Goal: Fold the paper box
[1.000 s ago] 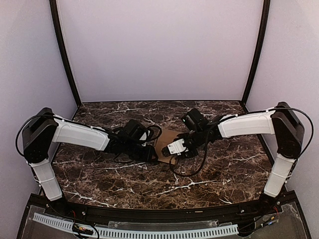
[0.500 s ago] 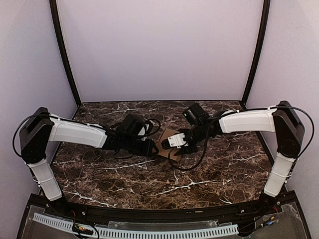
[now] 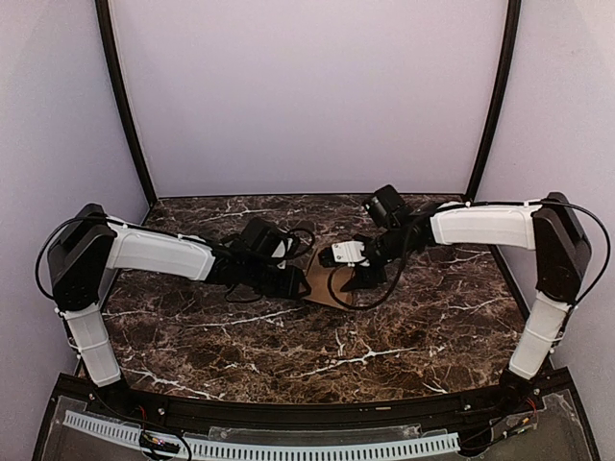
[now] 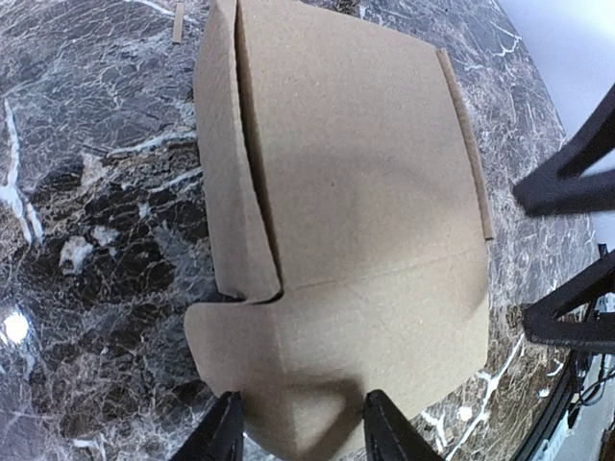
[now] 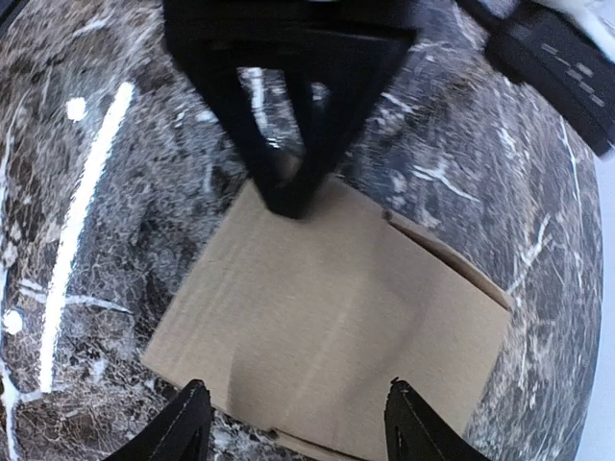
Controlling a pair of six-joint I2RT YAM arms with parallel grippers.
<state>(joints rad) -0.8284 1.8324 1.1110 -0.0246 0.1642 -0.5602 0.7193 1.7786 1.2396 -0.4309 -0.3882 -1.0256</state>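
Holding the left gripper (image 4: 303, 427) jaws partway apart with the rounded end flap of the paper box (image 4: 346, 211) between them, without showing whether gripping it; spreading the right gripper (image 5: 298, 423) jaws wide over the same box, grasping nothing. Counting one box only, plain brown unmarked cardboard, pressed flat with creased panels and a narrow side flap, lying mid-bench between the two grippers. Resting everything on a dark marbled bench (image 3: 240, 336) veined in white, enclosing it with pale lilac walls (image 3: 307, 96) and two black corner posts (image 3: 125, 106).
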